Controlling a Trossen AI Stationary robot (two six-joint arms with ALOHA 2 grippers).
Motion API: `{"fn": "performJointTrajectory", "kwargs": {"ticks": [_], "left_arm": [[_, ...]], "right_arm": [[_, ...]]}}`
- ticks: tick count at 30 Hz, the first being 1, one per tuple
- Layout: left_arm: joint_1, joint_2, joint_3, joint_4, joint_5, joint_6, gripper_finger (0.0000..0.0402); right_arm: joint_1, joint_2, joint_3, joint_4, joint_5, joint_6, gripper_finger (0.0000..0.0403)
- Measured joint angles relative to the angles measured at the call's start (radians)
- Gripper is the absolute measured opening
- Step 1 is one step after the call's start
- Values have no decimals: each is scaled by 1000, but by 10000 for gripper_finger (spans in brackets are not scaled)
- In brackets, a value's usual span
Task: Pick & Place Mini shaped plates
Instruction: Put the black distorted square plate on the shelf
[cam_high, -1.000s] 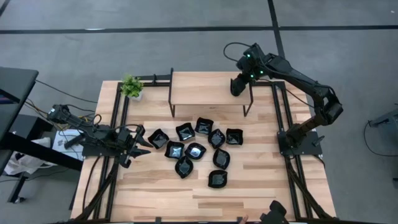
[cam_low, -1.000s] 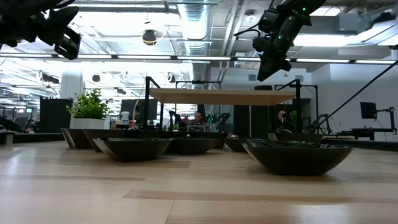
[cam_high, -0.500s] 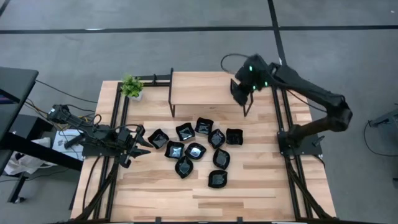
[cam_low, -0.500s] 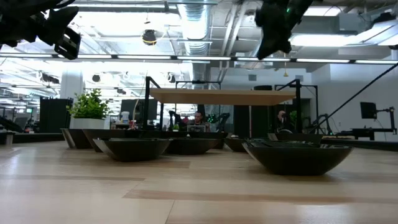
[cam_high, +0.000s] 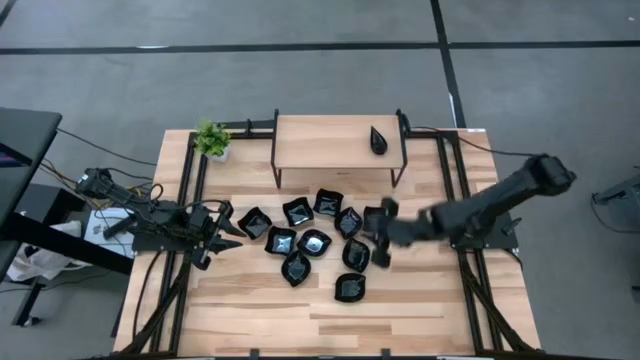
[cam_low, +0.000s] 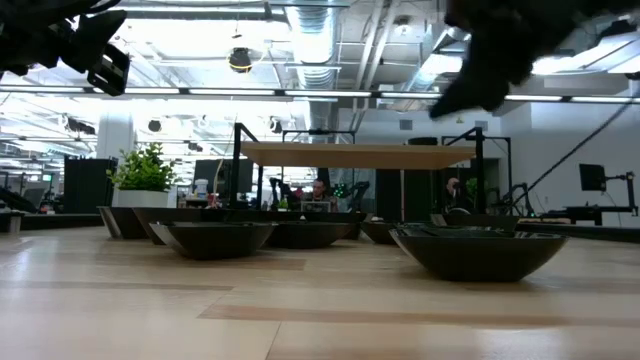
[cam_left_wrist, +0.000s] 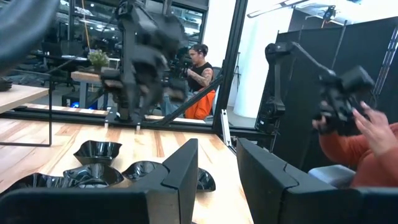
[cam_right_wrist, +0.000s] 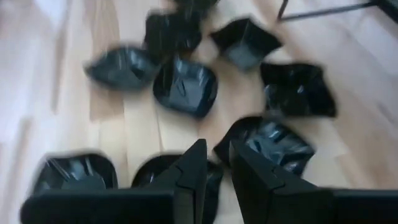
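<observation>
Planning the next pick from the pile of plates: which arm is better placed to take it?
Probably the right: the right gripper hovers over the plates, jaws slightly apart and empty. The left gripper waits at the table's left edge.

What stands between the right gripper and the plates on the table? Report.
Nothing visible. The right gripper hangs over the right side of the mini shaped plates, and its wrist view shows only plates and bare wood ahead. The left gripper waits at the table's left edge.
</observation>
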Motion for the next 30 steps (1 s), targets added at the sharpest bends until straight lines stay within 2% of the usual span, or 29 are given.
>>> {"fn": "performJointTrajectory", "kwargs": {"ticks": [5,9,23,27,30], "left_arm": [[0,0,0,0,0,0,112],[0,0,0,0,0,0,112],[0,0,0,7,0,0,112],[0,0,0,7,0,0,112],[0,0,0,7,0,0,112]], "right_arm": [[131,163,-3,51,123,46,66],[157,234,29,35,140,24,66],[141,244,144,-316,184,12,66],[142,244,173,-375,175,-29,66],[144,244,180,-397,129,-30,66]]}}
